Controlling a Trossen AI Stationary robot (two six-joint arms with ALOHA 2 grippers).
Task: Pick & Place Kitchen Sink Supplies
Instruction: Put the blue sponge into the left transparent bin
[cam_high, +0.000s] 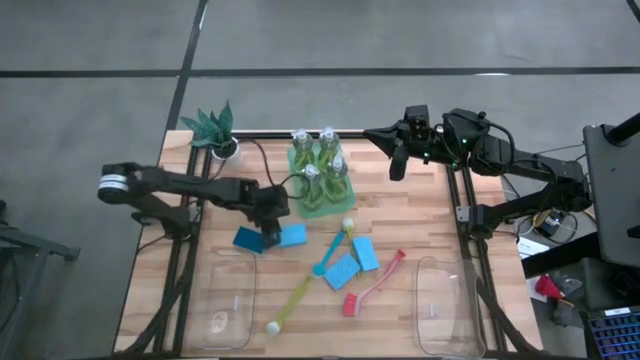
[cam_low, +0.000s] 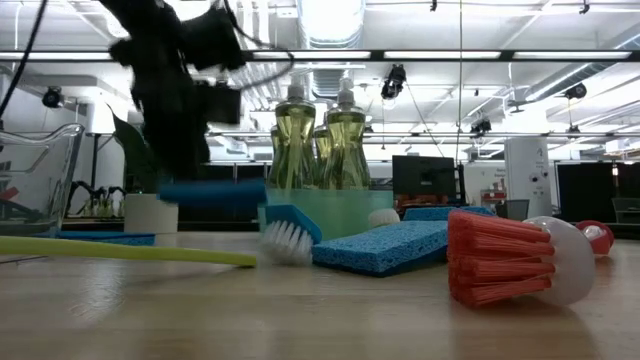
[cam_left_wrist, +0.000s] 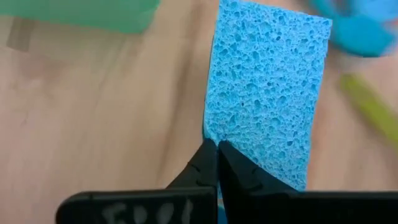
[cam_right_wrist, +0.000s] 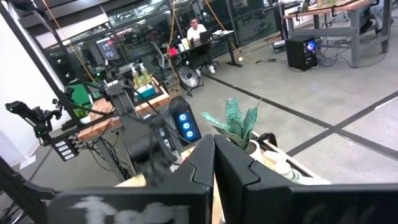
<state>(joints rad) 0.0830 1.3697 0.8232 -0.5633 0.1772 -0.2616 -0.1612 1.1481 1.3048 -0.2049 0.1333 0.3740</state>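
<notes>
A blue sponge (cam_left_wrist: 264, 93), porous and likely light and squashy, hangs pinched at one short edge between the closed fingers of the left gripper (cam_high: 271, 238), lifted just above the wooden table (cam_high: 400, 215) near its middle. Being soft, it should sag if held by a corner, so a grip across the short edge looks sound. Farther off, more sponges and the red brush (cam_high: 372, 287) lie scattered, and four soap bottles (cam_high: 320, 160) stand in a green tray (cam_high: 322, 200). The right gripper (cam_high: 397, 165) waits beyond them, fingers together and empty.

No legible text, label or number on anything in view
</notes>
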